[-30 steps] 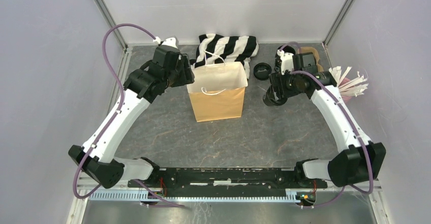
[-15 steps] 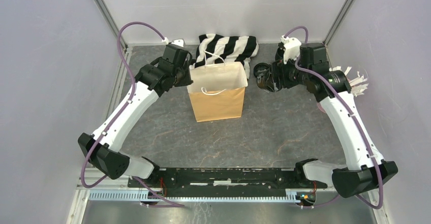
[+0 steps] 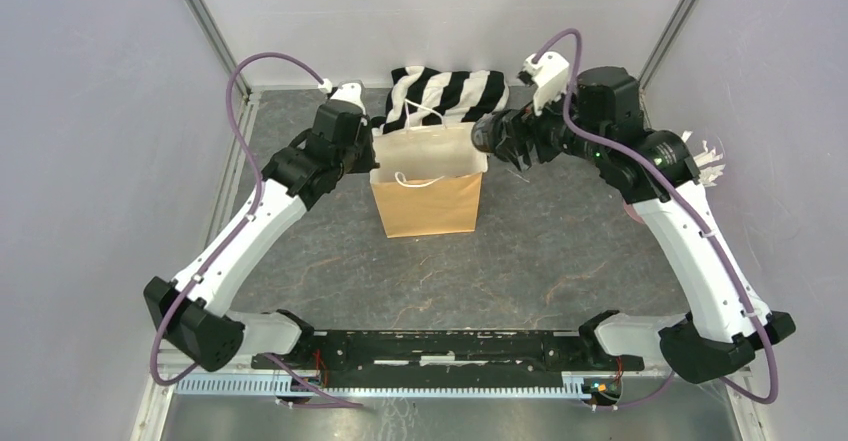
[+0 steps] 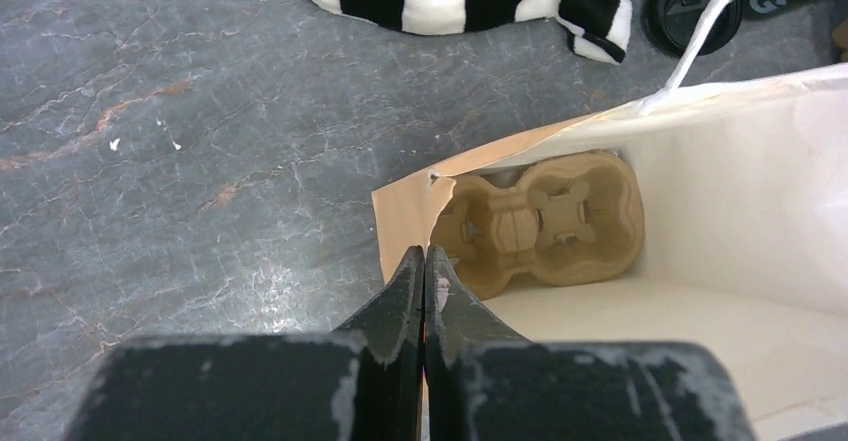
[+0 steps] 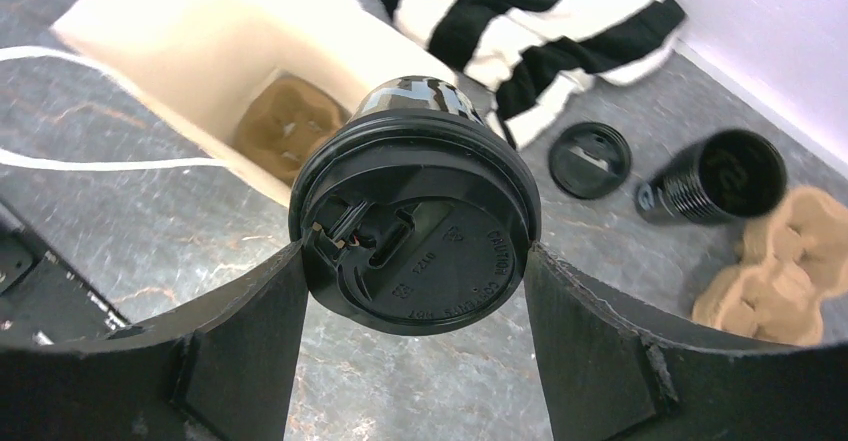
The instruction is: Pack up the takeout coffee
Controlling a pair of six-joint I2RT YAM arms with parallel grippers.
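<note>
The takeout coffee (image 5: 420, 231), a black cup with a round black lid, hangs tilted in my right gripper (image 5: 412, 261), which is shut on its sides just below the lid. From above, the cup (image 3: 485, 136) hovers by the upper right corner of the brown paper bag (image 3: 430, 201), which stands upright and open. My left gripper (image 4: 424, 256) is shut on the bag's left rim (image 4: 400, 211), the paper edge pinched between the fingers. A cardboard cup carrier (image 4: 545, 221) lies at the bottom of the bag.
A striped black-and-white cloth (image 3: 450, 91) lies behind the bag. A loose black lid (image 5: 590, 159), a lidless black cup standing upright and a second cardboard carrier (image 5: 780, 281) sit at the back right. White strips (image 3: 700, 161) stick out at the right wall.
My left gripper has closed on the bag's left rim. My right arm has lifted the lidded cup and carried it left, up to the bag's right corner.
</note>
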